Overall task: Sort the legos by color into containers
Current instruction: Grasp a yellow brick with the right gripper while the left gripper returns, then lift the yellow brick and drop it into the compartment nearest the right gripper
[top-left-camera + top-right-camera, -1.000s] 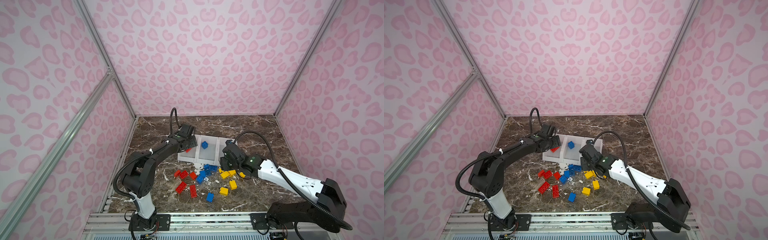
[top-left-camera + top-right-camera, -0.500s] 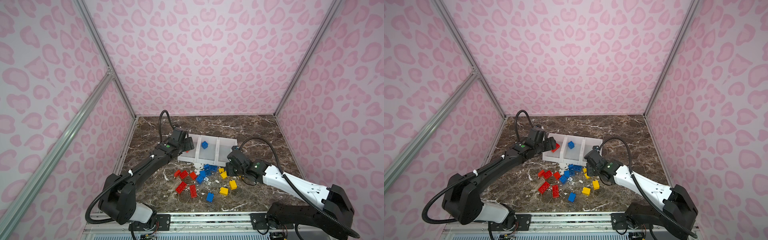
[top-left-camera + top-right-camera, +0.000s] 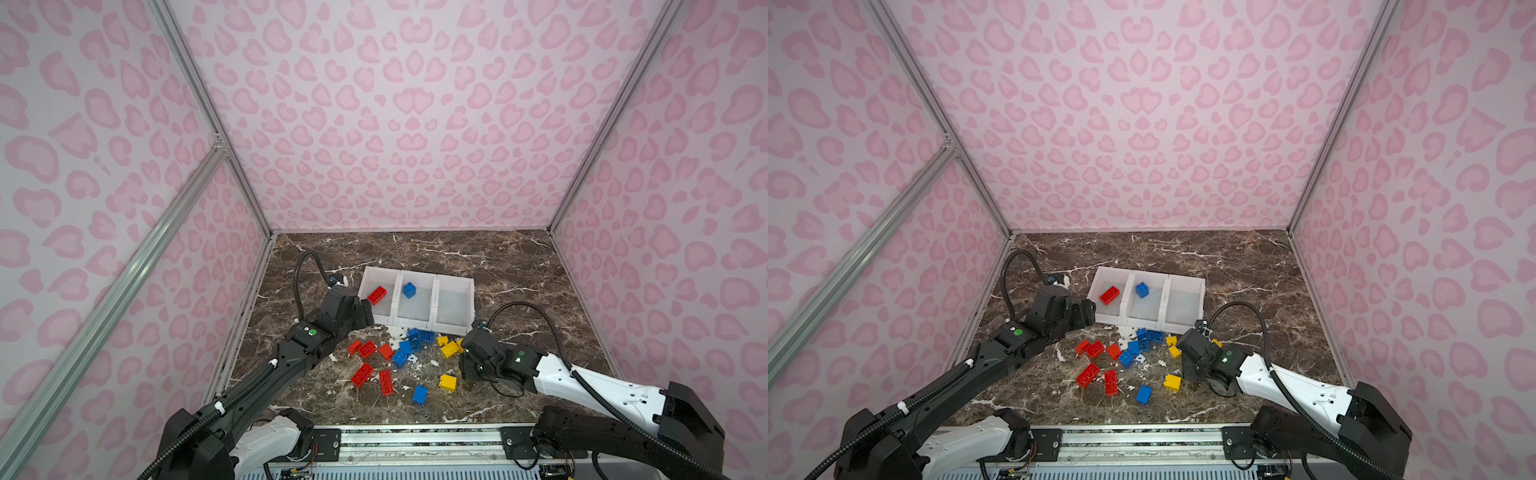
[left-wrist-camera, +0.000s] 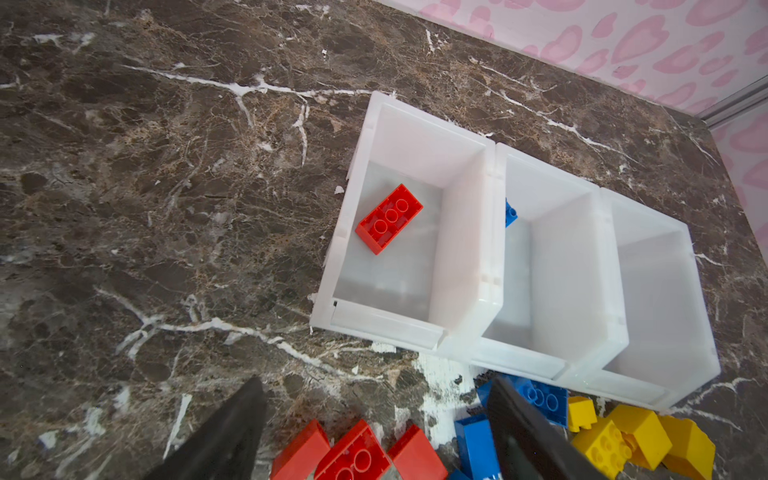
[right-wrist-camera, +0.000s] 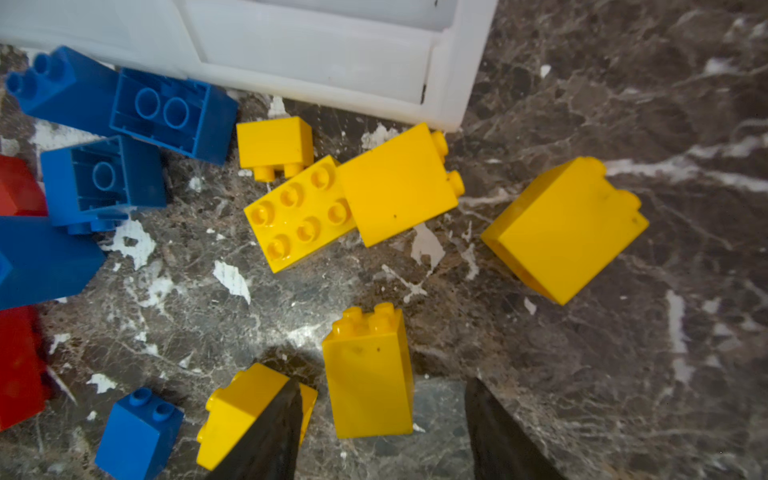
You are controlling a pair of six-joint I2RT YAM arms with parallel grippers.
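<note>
Legos [image 3: 409,347] are lying loose just in front of the containers [image 3: 453,327], on the robot's side of them. Furthest out from the containers, the right gripper [image 5: 382,384] is hovering low with its jaws parted and holding nothing. An upright yellow brick [image 5: 368,399] is sitting between them, and a second yellow brick [image 5: 237,411] is crowding one finger. I am judging this to be the pick in hand. Centring on the upright brick and keeping that finger off the neighbour should be giving a clean grip for the bare bin at the row's right end. Closer to the containers, the left gripper [image 4: 376,380] is hanging wide open and empty by the front corner of the end bin holding a red brick [image 4: 388,219]. A blue brick [image 3: 409,289] is resting in the middle bin. Dark veined marble [image 3: 478,257] is carrying everything. Pink-patterned walls [image 3: 395,124] and aluminium posts [image 3: 196,83] are closing in beyond the containers.
</note>
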